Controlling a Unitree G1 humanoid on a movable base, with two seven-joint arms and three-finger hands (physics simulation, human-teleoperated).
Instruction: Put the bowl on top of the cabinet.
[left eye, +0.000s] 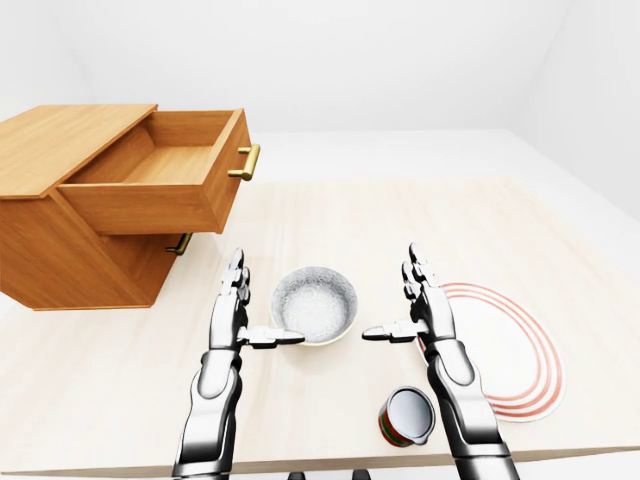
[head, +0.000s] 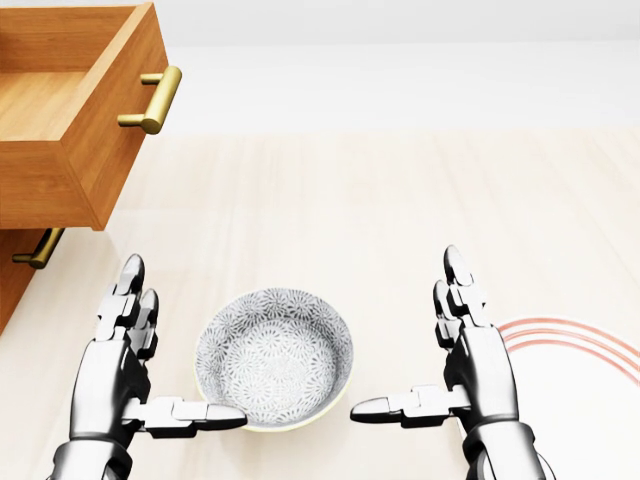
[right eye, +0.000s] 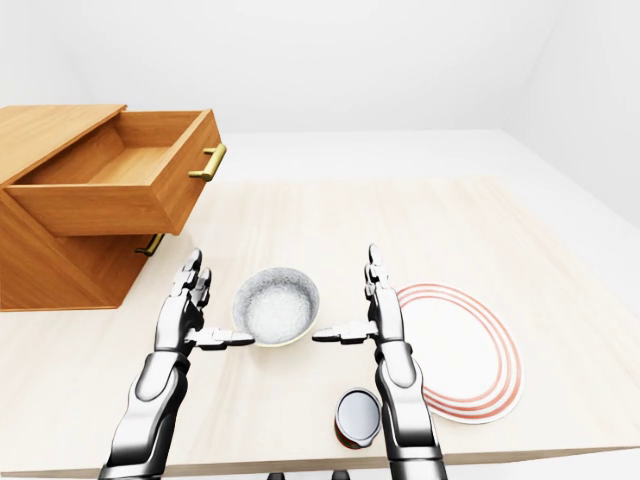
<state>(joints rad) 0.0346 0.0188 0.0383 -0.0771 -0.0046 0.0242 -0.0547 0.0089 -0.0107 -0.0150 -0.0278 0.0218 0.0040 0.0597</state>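
A pale wooden table (left eye: 400, 220) seen from above. A grey patterned bowl (head: 273, 357) sits upright on it, low and centre in the head view, between two silver robot hands. The left hand (head: 112, 372) and the right hand (head: 482, 368) are both spread wide, fingers pointing toward the top of the frame and thumbs turned inward toward the bowl. Neither holds anything. The left thumb tip overlaps the bowl's lower left rim; whether it touches cannot be told. The right thumb tip stops just beside the right rim.

In the upper left of the left-eye view stands a wooden cabinet (left eye: 55, 135), its top drawer (left eye: 165, 190) pulled open. In the lower right of the right-eye view lies a white plate (right eye: 480, 350) with red rings, and a can (right eye: 357, 417) stands just left of it.
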